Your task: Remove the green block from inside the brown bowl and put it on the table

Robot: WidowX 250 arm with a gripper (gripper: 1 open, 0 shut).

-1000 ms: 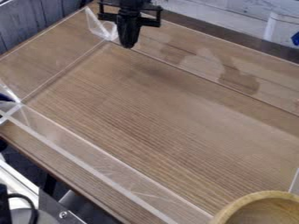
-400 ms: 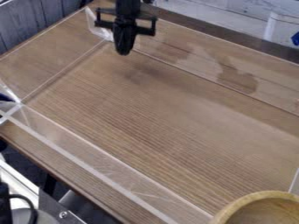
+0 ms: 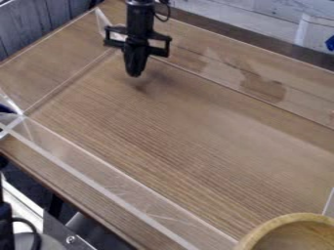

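My black gripper (image 3: 135, 69) hangs over the far left part of the wood-grain table (image 3: 183, 137), fingers pointing down and pressed together with nothing between them. Its tips stay a little above the tabletop. The brown bowl (image 3: 290, 234) shows only as a pale curved rim at the bottom right corner, far from the gripper. The bowl's inside is cut off by the frame edge, and the green block is out of view.
Low clear plastic walls (image 3: 92, 186) border the tabletop on the near left and the far side. A dark reflection shows on the clear wall at the far right. Metal frame parts (image 3: 26, 229) sit below the near left corner.
The gripper has moved down and toward the near left over the table, staying shut. The bowl has not moved.
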